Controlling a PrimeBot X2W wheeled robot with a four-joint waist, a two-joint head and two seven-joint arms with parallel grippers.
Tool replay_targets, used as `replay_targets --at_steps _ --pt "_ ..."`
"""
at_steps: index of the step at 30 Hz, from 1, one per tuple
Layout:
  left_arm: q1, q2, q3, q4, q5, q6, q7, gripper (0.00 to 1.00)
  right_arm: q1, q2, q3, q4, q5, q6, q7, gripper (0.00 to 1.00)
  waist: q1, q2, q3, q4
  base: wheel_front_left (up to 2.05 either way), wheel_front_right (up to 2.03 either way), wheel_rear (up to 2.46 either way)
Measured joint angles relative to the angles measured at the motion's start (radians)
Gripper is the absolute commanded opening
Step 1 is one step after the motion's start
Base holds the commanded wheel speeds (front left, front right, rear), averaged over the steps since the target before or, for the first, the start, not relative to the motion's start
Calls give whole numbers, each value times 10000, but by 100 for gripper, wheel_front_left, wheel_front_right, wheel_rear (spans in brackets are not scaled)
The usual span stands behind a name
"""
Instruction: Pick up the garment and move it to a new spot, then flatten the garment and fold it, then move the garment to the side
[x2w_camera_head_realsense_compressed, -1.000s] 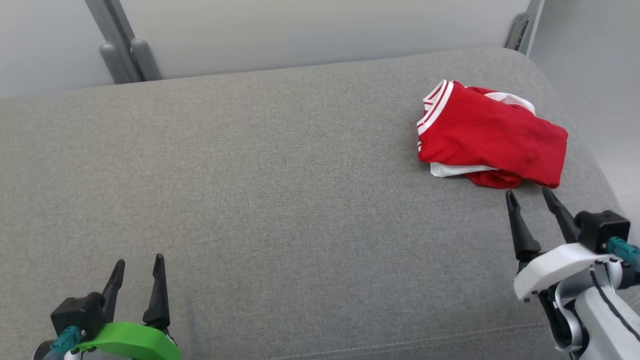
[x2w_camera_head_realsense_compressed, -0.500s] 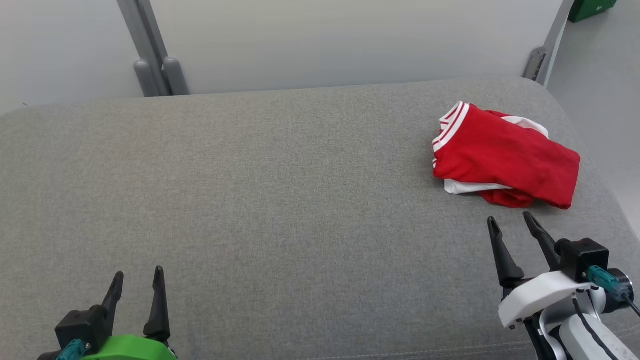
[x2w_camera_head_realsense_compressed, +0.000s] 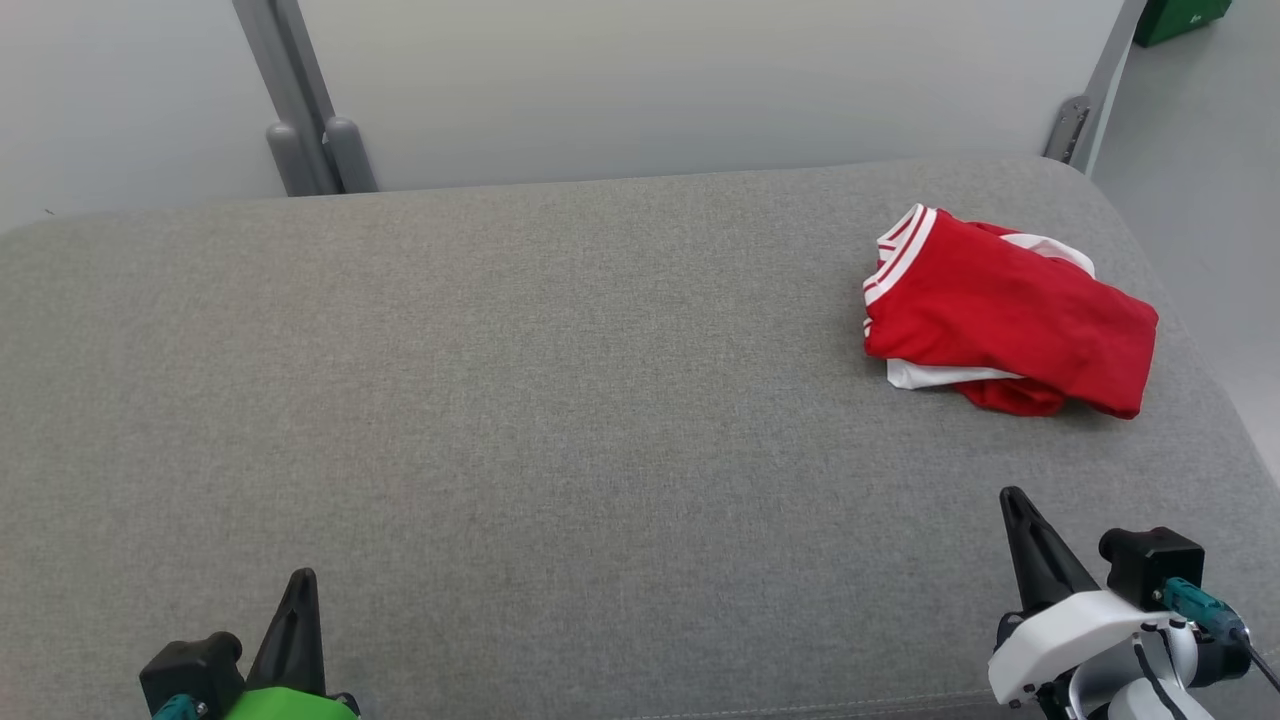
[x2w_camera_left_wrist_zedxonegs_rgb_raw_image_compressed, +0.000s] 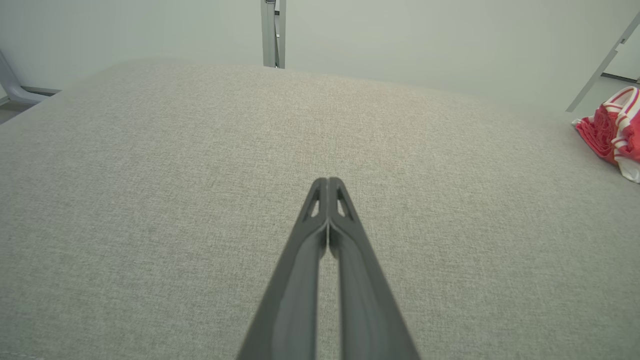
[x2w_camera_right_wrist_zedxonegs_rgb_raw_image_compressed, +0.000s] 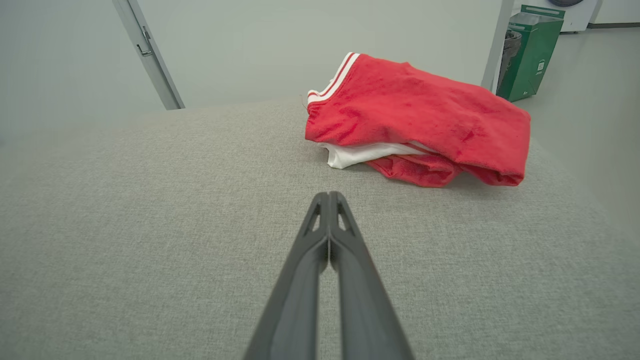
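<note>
The garment (x2w_camera_head_realsense_compressed: 1010, 315), a red jersey with white parts and red-and-white striped trim, lies folded in a bundle at the right end of the grey cushion (x2w_camera_head_realsense_compressed: 560, 400). It also shows in the right wrist view as the garment (x2w_camera_right_wrist_zedxonegs_rgb_raw_image_compressed: 420, 117) ahead and slightly right, and at the right edge of the left wrist view (x2w_camera_left_wrist_zedxonegs_rgb_raw_image_compressed: 612, 130). My right gripper (x2w_camera_head_realsense_compressed: 1012, 497) hovers near the cushion's front edge, well short of the garment, shut with nothing in it. My left gripper (x2w_camera_head_realsense_compressed: 300, 578) is low at the front left, far from the garment, shut and empty; its tips (x2w_camera_left_wrist_zedxonegs_rgb_raw_image_compressed: 328, 181) meet.
A pale wall panel with grey metal posts (x2w_camera_head_realsense_compressed: 300, 110) runs behind the cushion. A green bin (x2w_camera_right_wrist_zedxonegs_rgb_raw_image_compressed: 530, 50) stands on the floor beyond the cushion's right end. The cushion's rounded right edge (x2w_camera_head_realsense_compressed: 1200, 360) drops off just past the garment.
Both grippers have gone from open to shut with nothing held. Both have drawn back toward the front edge, the right one away from the garment. The camera tilted up early on.
</note>
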Motion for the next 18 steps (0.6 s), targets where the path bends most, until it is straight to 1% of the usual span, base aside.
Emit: replay_targets --at_steps 7,12,14,16,18 --pt "-1 -109 153 -2 -984 -125 188 0 -1 151 -261 -25 941 128 188 0 0 0 16 -76 0 0 0" --pt "-7 -209 351 0 -1553 -221 364 0 -3 257 -491 -44 1689 282 374 0 0 0 27 -117 0 0 0" --pt "-8 -242 418 2 -1722 -224 449 0 -6 307 -583 -54 1916 295 414 0 0 0 31 -133 0 0 0" --pt "-12 -263 468 6 -1879 -320 516 0 -10 341 -673 -58 2163 374 512 0 0 0 35 -149 0 0 0" --pt "-21 -284 523 13 -2199 -382 566 0 -20 372 -769 -59 2372 380 570 0 0 0 39 -165 0 0 0"
